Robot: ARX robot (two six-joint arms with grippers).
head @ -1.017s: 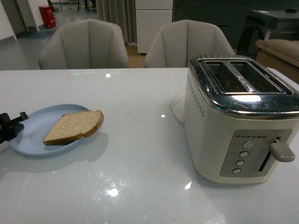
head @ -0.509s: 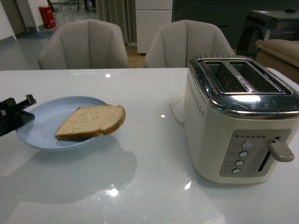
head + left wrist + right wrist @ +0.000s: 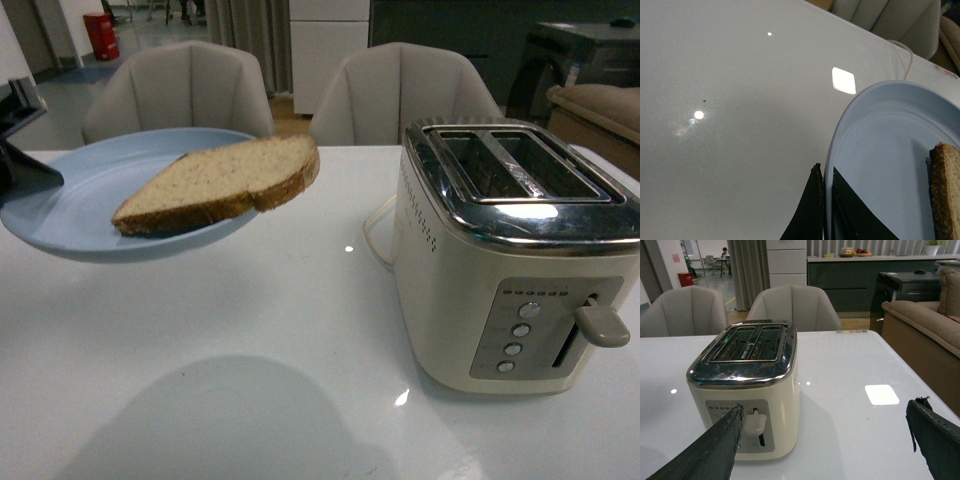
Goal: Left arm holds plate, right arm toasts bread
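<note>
The plate (image 3: 60, 215) is held in the air above the white table (image 3: 300, 330), where its shadow is cast. Its rim at nine o'clock is clamped between the fingers of the left gripper (image 3: 826, 210). The bread (image 3: 215, 180) is laid on it, the rounded end overhanging the rim toward three o'clock. The cream toaster (image 3: 510, 260) is seen at three o'clock, well apart. The right gripper (image 3: 820, 450) is spread wide before the toaster.
</note>
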